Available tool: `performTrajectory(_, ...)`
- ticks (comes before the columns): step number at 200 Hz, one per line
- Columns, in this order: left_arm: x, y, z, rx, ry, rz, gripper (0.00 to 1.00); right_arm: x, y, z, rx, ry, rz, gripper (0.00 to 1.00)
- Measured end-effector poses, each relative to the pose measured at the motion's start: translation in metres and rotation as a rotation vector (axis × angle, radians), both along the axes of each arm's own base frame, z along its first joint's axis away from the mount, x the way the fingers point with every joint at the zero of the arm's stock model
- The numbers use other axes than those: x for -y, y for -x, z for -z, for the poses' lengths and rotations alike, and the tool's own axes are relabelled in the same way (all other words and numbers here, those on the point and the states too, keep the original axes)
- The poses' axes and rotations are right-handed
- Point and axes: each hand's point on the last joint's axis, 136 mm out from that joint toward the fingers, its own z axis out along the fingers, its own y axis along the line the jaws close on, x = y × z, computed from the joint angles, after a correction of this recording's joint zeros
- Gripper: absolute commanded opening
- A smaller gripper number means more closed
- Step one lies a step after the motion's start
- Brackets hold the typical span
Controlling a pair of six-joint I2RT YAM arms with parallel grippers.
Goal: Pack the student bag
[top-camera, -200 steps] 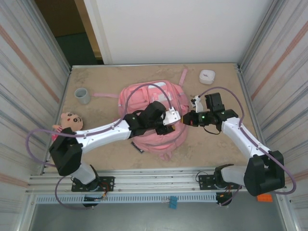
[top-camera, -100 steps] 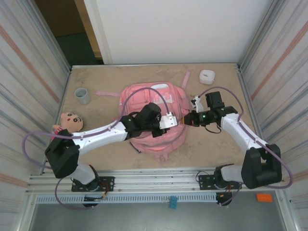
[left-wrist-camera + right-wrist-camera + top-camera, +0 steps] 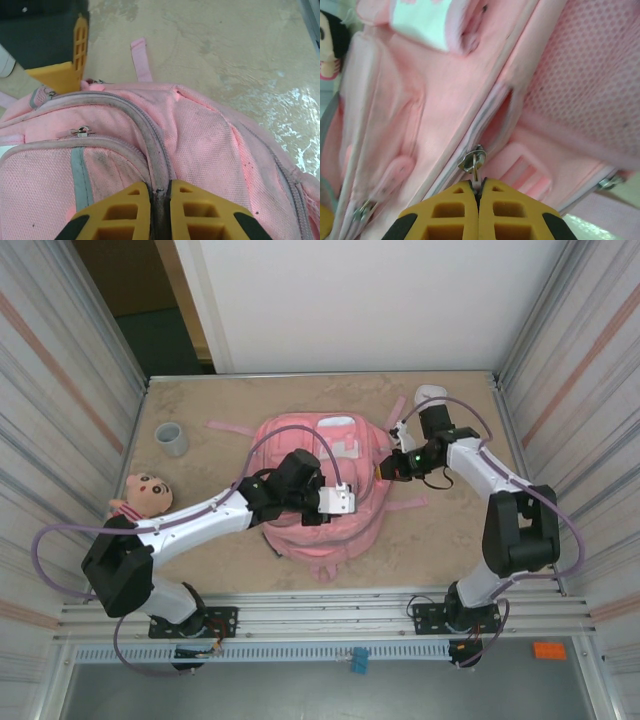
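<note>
**Q:** Where is the student bag (image 3: 310,450), and what has hold of it?

**A:** It lies flat at the middle of the table (image 3: 470,540), pockets facing up. The left gripper (image 3: 161,192) is closed on the grey zipper seam (image 3: 150,142), pinching a ridge of fabric between its pads. The right gripper (image 3: 479,189) is closed on the thin metal zipper pull (image 3: 472,161) at the bag's right side. A plush doll (image 3: 145,490) and a grey cup (image 3: 171,438) sit well apart, to the left.

**Q:** How will the bag behave under load?

**A:** Judged soft, light and limp. The woven fabric will fold rather than resist, and the whole bag will probably slide on the table if drawn from one point only.

**Q:** What are the recommended grip points?

**A:** Anchor on the seam beside the zipper track, where the stitching gives the firmest ridge. Drive the zipper by its pull, along the track's line. The pull is small and smooth, so it may slip from the pads under a sideways tug.
</note>
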Motion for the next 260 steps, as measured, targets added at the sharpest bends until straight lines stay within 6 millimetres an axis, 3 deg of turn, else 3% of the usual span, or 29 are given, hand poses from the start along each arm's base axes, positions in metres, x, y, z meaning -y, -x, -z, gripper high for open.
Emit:
performTrajectory(25,0.000,0.005,0.002,0.011,-0.014,0.033,0.00,0.005,-0.014,0.011,-0.022,0.028,0.019,0.00)
performTrajectory(73,-0.002,0.005,0.003,0.029,-0.008,0.032,0.00,0.005,-0.013,0.017,-0.051,0.027,0.025,0.01)
performTrajectory(92,-0.001,0.004,0.002,0.027,0.000,0.011,0.31,0.005,-0.015,0.014,-0.068,-0.006,0.046,0.27)
performTrajectory(103,-0.002,0.007,0.003,0.013,-0.006,0.002,0.47,0.013,-0.025,0.011,-0.043,-0.013,0.087,0.35)
performTrajectory(119,-0.004,0.020,-0.001,-0.015,0.000,-0.002,0.59,0.031,-0.043,-0.002,0.027,-0.017,0.160,0.40)
performTrajectory(133,-0.008,0.028,-0.012,-0.022,0.026,-0.016,0.64,0.043,-0.047,-0.020,0.093,-0.023,0.208,0.44)
performTrajectory(157,-0.022,0.028,-0.039,0.007,0.095,-0.096,0.70,0.040,-0.024,-0.057,0.205,-0.071,0.232,0.47)
performTrajectory(172,-0.035,0.026,-0.045,0.028,0.110,-0.159,0.72,0.037,-0.005,-0.072,0.259,-0.109,0.239,0.48)
performTrajectory(220,-0.077,0.003,-0.002,0.021,-0.018,-0.337,0.76,0.019,0.043,-0.087,0.357,-0.188,0.261,0.51)
performTrajectory(241,-0.090,-0.010,0.008,0.014,-0.052,-0.393,0.74,0.013,0.058,-0.109,0.468,-0.203,0.259,0.58)
performTrajectory(260,-0.098,-0.020,0.011,0.011,-0.060,-0.429,0.73,0.019,0.062,-0.134,0.578,-0.214,0.298,0.62)
